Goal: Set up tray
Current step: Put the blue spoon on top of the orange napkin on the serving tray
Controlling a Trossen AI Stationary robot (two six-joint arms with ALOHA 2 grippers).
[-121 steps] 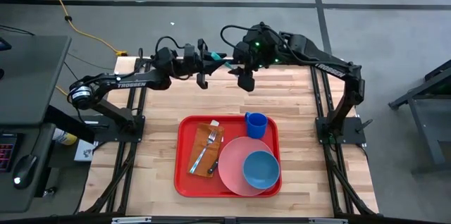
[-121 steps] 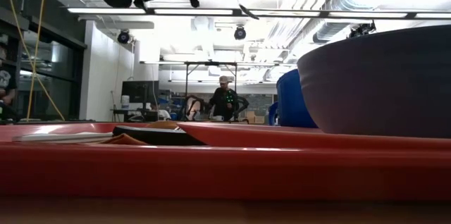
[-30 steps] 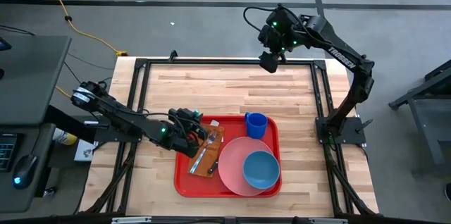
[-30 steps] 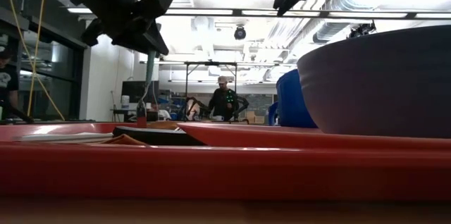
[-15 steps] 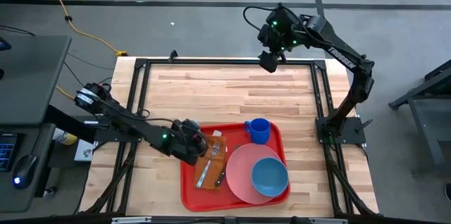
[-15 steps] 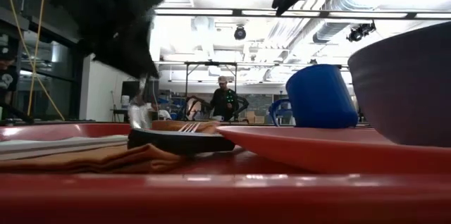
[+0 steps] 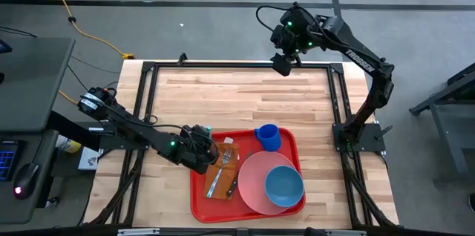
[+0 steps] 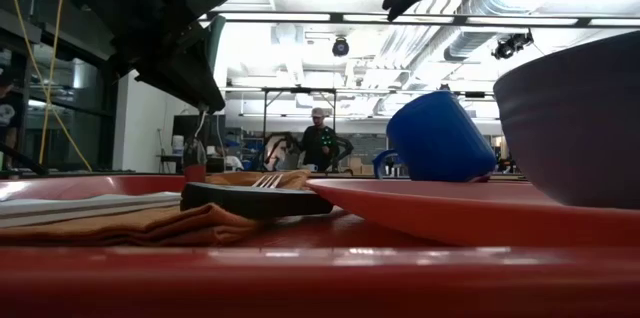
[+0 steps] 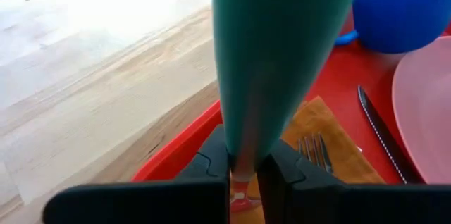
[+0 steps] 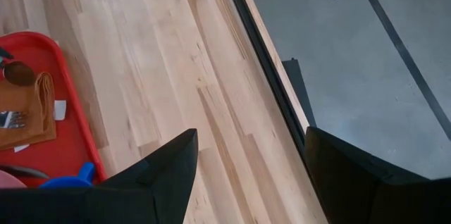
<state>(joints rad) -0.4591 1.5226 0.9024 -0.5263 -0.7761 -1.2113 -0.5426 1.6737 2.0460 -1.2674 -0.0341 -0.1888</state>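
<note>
The red tray lies flat on the wooden table, nearer the near edge, and carries a pink plate with a blue bowl, a blue cup, and a brown napkin with a fork and a knife on it. My left gripper is low at the tray's left rim, toward its far corner, and shut on a teal-handled spoon. My right gripper hangs open high over the table's far edge, well away from the tray. My left gripper pinches the spoon between its two fingers, near the tray's far-left corner beside the napkin. It comes in low from the table's left, slanting down. The tray stays flat on the table.
Bare wood spreads between the tray and the far edge. A black metal frame runs round the table. In the low view a person stands far off in the room behind the table.
My left gripper, at the tray's left rim, has moved toward the near edge and slightly left, and the tray has slid along the table and turned slightly. Plate, bowl, napkin and cutlery rode along; the cup shifted a little on the tray. The right arm moved to the right and opened its gripper.
</note>
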